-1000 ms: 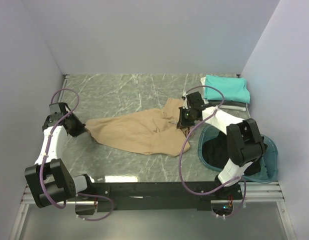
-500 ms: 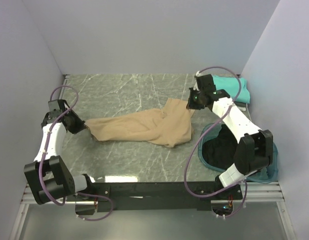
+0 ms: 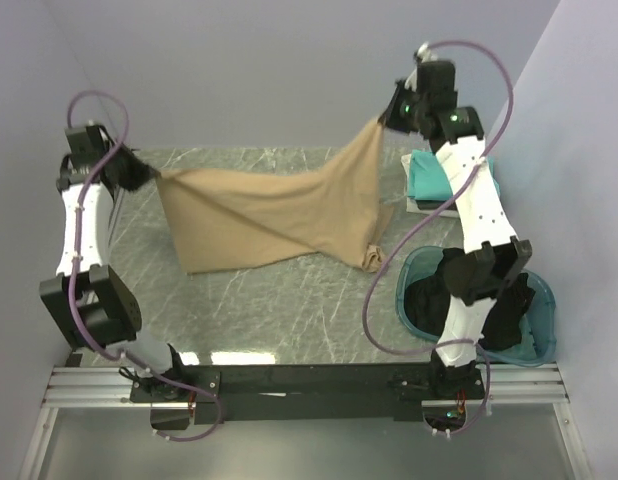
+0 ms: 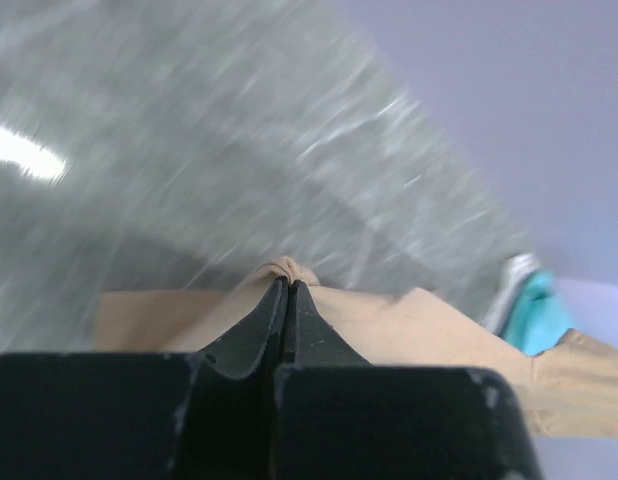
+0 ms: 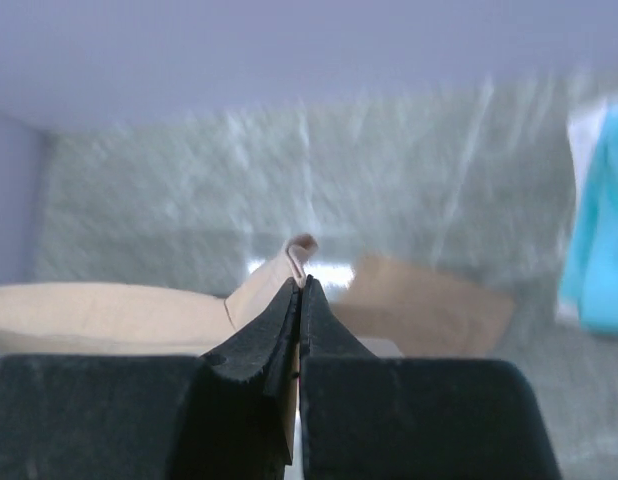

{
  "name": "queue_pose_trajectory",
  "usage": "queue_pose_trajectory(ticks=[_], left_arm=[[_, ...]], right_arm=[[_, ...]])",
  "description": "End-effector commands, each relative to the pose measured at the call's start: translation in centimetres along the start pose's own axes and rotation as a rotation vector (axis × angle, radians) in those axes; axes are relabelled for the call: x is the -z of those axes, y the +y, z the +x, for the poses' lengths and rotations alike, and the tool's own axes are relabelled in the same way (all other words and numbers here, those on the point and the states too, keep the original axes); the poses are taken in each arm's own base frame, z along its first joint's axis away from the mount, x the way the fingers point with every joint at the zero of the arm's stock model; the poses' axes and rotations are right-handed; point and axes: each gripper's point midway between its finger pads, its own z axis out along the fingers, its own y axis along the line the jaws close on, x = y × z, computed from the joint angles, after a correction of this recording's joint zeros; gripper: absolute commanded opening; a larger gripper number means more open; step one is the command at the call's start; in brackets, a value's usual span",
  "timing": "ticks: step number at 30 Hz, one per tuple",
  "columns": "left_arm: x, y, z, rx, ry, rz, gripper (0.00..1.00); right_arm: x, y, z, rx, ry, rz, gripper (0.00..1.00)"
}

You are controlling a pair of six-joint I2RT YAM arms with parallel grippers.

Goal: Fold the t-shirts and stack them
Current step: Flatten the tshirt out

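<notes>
Tan t-shirt (image 3: pixel 259 215). Item in work, one of several.

Location: held up over the middle of the desk (image 3: pixel 289 310), stretched between 10 o'clock and 1 o'clock, with the 1 o'clock end higher. The lower edge hangs toward the desk. A bunched end droops at about 3 o'clock of centre and seems to brush the surface, though you cannot confirm contact from above.

Left tool (image 3: pixel 147 176): fully closed, pinching a small peak of tan cloth between its tips.

Right tool (image 3: pixel 387 118): fully closed, nipping a thin fold of the same shirt.

Change noted: a second ago the shirt lay crumpled and low on the desk, with both tools down near the surface. Now both arms are raised and spread apart, and the cloth has opened into a hanging sheet.

Meaning for the task: judged as the spreading step, ahead of any fold. A diagonal crease still crosses the cloth and one end stays bunched, so you likely need it laid flat before folding.

Teal shirt (image 3: pixel 434 180): folded, on top of a pile at 2 o'clock, where this one should end up.

Basin (image 3: pixel 537 335): at 4 o'clock, with black cloth (image 3: pixel 427 300) inside, partly hidden by the right arm. More shirts probably wait here.
</notes>
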Motion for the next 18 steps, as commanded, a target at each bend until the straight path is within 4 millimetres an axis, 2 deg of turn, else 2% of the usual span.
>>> queue_pose_trajectory(ticks=[1, 2, 3, 4, 6, 7, 8, 9, 10, 12, 13, 14, 15, 16, 17, 18], left_arm=[[2.5, -7.1, -6.3, 0.013, -0.129, 0.174, 0.01], [3.2, -8.4, -7.3, 0.012, -0.149, 0.209, 0.01], [5.0, -10.6, -9.0, 0.005, -0.198, 0.265, 0.01], [5.9, -11.7, -9.8, 0.001, -0.224, 0.292, 0.01], [8.6, -14.4, -11.5, -0.016, -0.291, 0.38, 0.01], [10.6, -15.7, -11.8, -0.031, -0.324, 0.426, 0.01], [11.9, -16.9, -12.2, -0.042, -0.354, 0.477, 0.01], [13.0, -17.5, -12.2, -0.052, -0.374, 0.505, 0.01], [15.3, -18.3, -12.1, -0.07, -0.409, 0.54, 0.01], [17.0, -18.8, -11.8, -0.085, -0.44, 0.57, 0.01], [19.1, -19.4, -11.4, -0.102, -0.468, 0.597, 0.01], [19.4, -19.0, -10.9, -0.097, -0.469, 0.594, 0.01], [20.3, -19.1, -10.7, -0.1, -0.489, 0.604, 0.01], [22.6, -19.6, -10.1, -0.114, -0.522, 0.631, 0.01], [23.5, -19.6, -9.7, -0.117, -0.534, 0.641, 0.01], [23.9, -19.3, -9.3, -0.116, -0.539, 0.643, 0.01]], right_arm=[[2.8, 2.0, -6.6, -0.049, -0.149, -0.081, 0.0], [4.7, 2.7, -9.3, -0.085, -0.228, -0.116, 0.0], [6.8, 3.4, -10.9, -0.098, -0.288, -0.154, 0.0], [7.3, 4.1, -12.1, -0.107, -0.341, -0.209, 0.0], [10.2, 4.9, -14.1, -0.141, -0.439, -0.27, 0.0], [15.3, 6.7, -16.8, -0.118, -0.59, -0.348, 0.0], [15.6, 6.6, -16.5, -0.126, -0.607, -0.352, 0.0], [18.8, 7.2, -17.4, -0.115, -0.674, -0.379, 0.0], [20.9, 7.9, -18.3, -0.104, -0.73, -0.406, 0.0], [24.4, 8.8, -19.0, -0.073, -0.789, -0.438, 0.0], [26.3, 9.3, -19.5, -0.05, -0.823, -0.454, 0.0], [27.5, 9.6, -19.6, -0.04, -0.84, -0.467, 0.0], [29.7, 10.2, -19.4, -0.022, -0.862, -0.493, 0.0], [31.0, 10.5, -19.3, -0.007, -0.882, -0.509, 0.0], [32.0, 10.8, -19.1, 0.006, -0.896, -0.52, 0.0], [35.2, 11.1, -18.8, 0.025, -0.945, -0.541, 0.0]])
